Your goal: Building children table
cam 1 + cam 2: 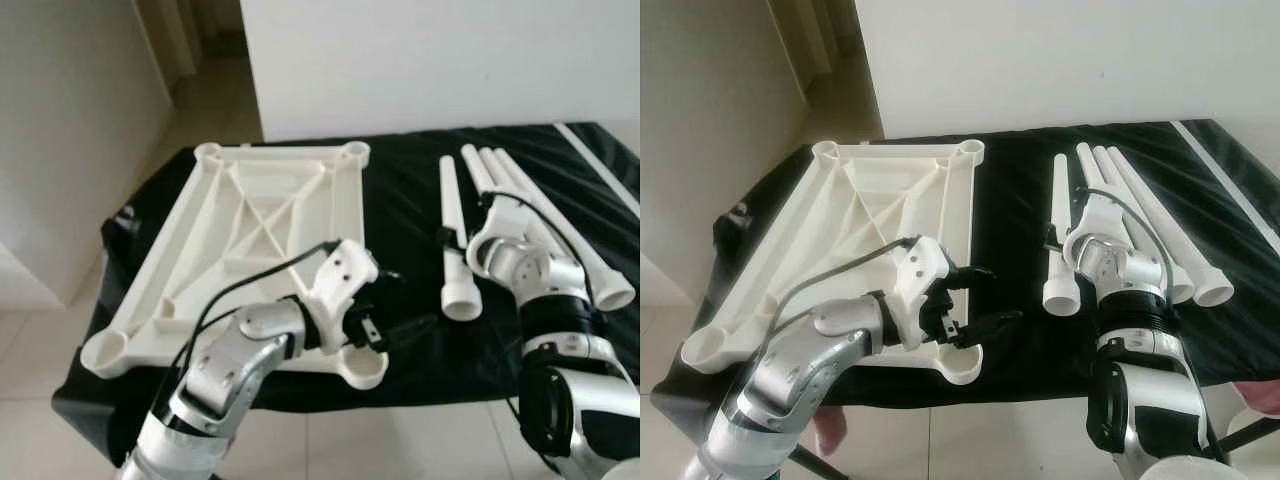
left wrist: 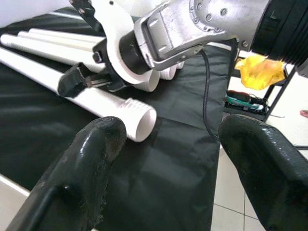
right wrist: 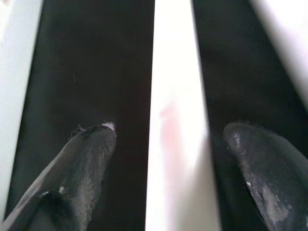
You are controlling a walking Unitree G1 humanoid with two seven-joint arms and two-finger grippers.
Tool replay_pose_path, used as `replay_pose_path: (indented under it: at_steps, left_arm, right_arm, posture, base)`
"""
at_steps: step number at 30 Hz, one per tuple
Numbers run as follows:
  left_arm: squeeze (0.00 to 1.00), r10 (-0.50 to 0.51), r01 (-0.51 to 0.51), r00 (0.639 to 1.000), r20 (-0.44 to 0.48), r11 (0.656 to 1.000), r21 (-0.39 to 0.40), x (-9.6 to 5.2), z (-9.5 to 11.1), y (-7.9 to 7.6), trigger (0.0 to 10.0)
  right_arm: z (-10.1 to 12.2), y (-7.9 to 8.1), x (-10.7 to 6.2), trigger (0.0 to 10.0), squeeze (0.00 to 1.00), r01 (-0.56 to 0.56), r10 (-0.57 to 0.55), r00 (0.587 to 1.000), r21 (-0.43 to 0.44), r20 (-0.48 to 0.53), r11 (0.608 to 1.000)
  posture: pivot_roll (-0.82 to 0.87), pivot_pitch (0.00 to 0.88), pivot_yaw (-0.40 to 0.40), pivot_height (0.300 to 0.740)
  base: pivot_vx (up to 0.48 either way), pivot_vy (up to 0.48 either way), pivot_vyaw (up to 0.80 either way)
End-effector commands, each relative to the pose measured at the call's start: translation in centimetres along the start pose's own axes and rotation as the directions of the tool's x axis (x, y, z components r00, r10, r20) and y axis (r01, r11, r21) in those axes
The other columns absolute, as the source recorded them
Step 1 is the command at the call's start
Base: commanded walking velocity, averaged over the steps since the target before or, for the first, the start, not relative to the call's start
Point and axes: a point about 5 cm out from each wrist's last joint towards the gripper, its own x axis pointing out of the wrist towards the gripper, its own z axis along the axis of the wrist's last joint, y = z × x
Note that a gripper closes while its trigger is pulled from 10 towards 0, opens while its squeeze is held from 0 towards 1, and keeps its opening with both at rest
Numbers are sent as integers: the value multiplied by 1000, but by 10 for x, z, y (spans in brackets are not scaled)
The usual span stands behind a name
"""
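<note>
Tabletop of white plastic lying upside down on a black cloth, its ribbed underside facing up and a round socket at each corner. The cloth covers a low surface in front of a white wall, with pale floor tiles around it.

To the robot's right of the tabletop lie four white table legs. One single leg rests apart from the others, its wide threaded end nearest the robot. The other three legs lie side by side just beyond it, fanned out slightly.

The left gripper reaches out past the near right corner socket of the tabletop, over the bare cloth between the tabletop and the single leg. Its two black fingers are spread wide apart and hold nothing. In the left wrist view, the threaded end of the single leg shows between those fingers, further off.

The right gripper is lowered onto the single leg near its middle. In the right wrist view its fingers sit on either side of the white leg with a dark gap on each side, so they are parted around it and not pressing on it. The right arm bends up from the near edge of the cloth
</note>
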Motion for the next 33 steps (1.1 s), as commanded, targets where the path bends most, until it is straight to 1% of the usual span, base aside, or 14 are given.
replay_pose_path:
  at_steps: [1, 3, 9, 15, 17, 19, 20, 21, 27, 29, 30, 31, 32, 33]
  left_arm:
    - [0, 51, -51, 999, 1, 999, -14, -3, 1, 1, 10000]
    - [0, 57, -57, 998, 1, 998, -35, -3, 1, -2, 10000]
    - [0, 61, -61, 998, -2, 997, -51, -2, 1, -3, 10000]
    - [0, 73, -73, 997, 4, 994, -80, -1, 2, -2, 10000]
    - [0, 75, -74, 997, 6, 994, -85, -1, 3, -1, 10000]
    - [0, 75, -74, 997, 6, 994, -85, -1, 3, -1, 10000]
    - [0, 79, -78, 997, 8, 993, -87, -1, 3, -1, 10000]
    - [0, 86, -85, 996, 10, 992, -90, 0, 4, 0, 10000]
    - [0, 99, -97, 995, 14, 991, -87, 0, 5, 3, 10000]
    - [0, 148, -145, 989, 20, 985, -92, -2, 8, 13, 10000]
    - [0, 172, -169, 985, 24, 981, -96, -3, 10, 19, 10000]
    - [0, 187, -184, 982, 26, 978, -98, -4, 11, 22, 10000]
    - [0, 187, -184, 982, 26, 978, -98, -4, 11, 22, 10000]
    - [0, 217, -213, 976, 32, 973, -86, -6, 13, 31, 10000]
  right_arm:
    - [-1, 5, 1, 10000, 0, -13, 14, 998, 29, -54, 1000]
    - [-3, 9, 1, 10000, 0, -18, 23, 992, 40, -121, 999]
    - [-4, 13, 2, 10000, 0, -25, 32, 979, 38, -201, 999]
    - [-5, 9, 2, 10000, 0, 35, -29, 960, 15, -280, 999]
    - [-8, 4, 2, 10000, 0, 63, -50, 948, 33, -313, 997]
    - [-8, 4, 2, 10000, 0, 63, -50, 948, 33, -313, 997]
    - [-10, 1, 2, 4706, 0, 78, -66, 942, 23, -329, 997]
    - [-13, -2, 3, 0, 0, 85, -78, 938, 5, -337, 996]
    - [-18, -5, 5, 0, 0, 91, -85, 942, 4, -324, 996]
    - [-15, 3, 6, 0, 0, 16, -24, 975, -35, -220, 999]
    - [-16, 9, 6, 0, 0, -31, 27, 981, -17, -190, 999]
    - [-17, 12, 6, 0, 0, -60, 59, 983, -1, -175, 998]
    - [-17, 12, 6, 0, 0, -60, 59, 983, -1, -175, 998]
    - [-17, 16, 3, 9647, 0, -107, 105, 989, -14, -104, 994]
  posture:
    - [73, 0, 41, 740]
    - [63, 0, 43, 740]
    - [50, 0, 47, 740]
    - [29, 0, 50, 740]
    - [21, 0, 51, 740]
    - [21, 0, 51, 740]
    - [18, 0, 52, 740]
    - [17, 0, 50, 740]
    - [22, 0, 46, 740]
    - [28, 0, 40, 740]
    - [29, 0, 39, 740]
    - [29, 0, 39, 740]
    - [29, 0, 39, 740]
    - [31, 0, 37, 740]
  base:
    - [0, 0, 0]
    - [0, 0, 0]
    - [0, 0, 0]
    - [0, 0, 0]
    - [0, 0, 0]
    - [0, 0, 0]
    - [0, 0, 0]
    - [0, 0, 0]
    - [0, 0, 0]
    - [0, 0, 0]
    - [0, 0, 0]
    - [0, 0, 0]
    - [0, 0, 0]
    - [0, 0, 0]
